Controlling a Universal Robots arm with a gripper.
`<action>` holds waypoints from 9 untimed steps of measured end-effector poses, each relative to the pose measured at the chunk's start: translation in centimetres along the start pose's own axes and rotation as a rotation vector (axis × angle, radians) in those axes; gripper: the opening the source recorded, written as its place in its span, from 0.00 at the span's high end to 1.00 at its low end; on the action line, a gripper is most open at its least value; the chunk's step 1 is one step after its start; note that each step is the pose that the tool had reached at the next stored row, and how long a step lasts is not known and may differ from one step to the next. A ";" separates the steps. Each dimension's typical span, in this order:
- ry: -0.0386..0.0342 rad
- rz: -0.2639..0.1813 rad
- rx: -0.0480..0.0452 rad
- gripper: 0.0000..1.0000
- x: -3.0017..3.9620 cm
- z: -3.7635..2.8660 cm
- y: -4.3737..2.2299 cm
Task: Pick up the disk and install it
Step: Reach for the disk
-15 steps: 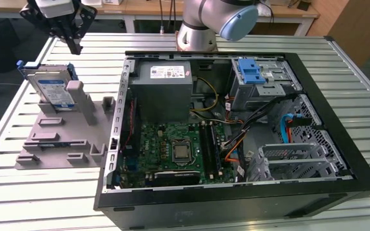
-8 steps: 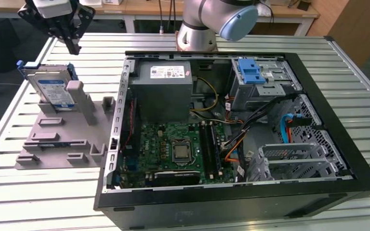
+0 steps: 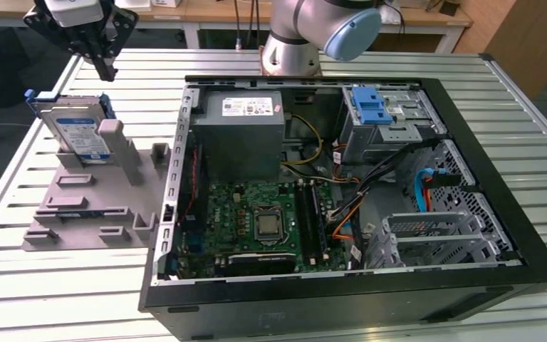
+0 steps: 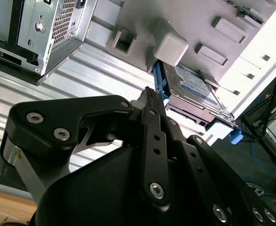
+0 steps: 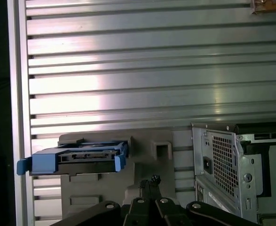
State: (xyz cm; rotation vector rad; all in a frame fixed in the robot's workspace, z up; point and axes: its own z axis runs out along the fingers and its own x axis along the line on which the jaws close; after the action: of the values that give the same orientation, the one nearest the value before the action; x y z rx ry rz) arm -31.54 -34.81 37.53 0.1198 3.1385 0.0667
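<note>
In the exterior view, the disk (image 3: 77,133) stands on edge in a grey stand (image 3: 83,214) on the slatted metal bench (image 3: 55,292), towards the exterior view's left. The blue bracket shows along the disk's upper edge. The gripper (image 3: 109,71) hangs above the disk and apart from it, holding nothing, its black fingers pressed together and pointing down. On the exterior view's right of the stand lies an open computer case (image 3: 501,235), with a grey power box (image 3: 245,135), a green circuit board (image 3: 264,221) and a metal cage with a blue latch (image 3: 372,107) inside. The arm's base (image 3: 298,43) stands behind the case.

In the second wrist view, the gripper (image 4: 148,94) has its fingers shut against each other, the tip aimed at the near end of the disk (image 4: 194,87) but clear of it. The stand (image 4: 175,19) holds the disk, and the case (image 4: 48,28) is off to one side.

In the first wrist view, the disk (image 5: 81,157) appears edge-on in its blue bracket, seated in the stand (image 5: 180,160) on the bench (image 5: 128,70). The closed gripper (image 5: 149,180) is near the stand, between the disk and the case (image 5: 222,165).
</note>
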 end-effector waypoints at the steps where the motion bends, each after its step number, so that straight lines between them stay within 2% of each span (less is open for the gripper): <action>1: 0.0006 0.000 0.0000 0.89 0.15 0.01 -0.01; 9: 0.0018 0.000 0.0001 0.89 0.64 0.05 -0.05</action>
State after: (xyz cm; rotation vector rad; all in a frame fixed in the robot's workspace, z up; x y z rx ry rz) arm -32.18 -34.80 37.48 0.1200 3.1403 0.0667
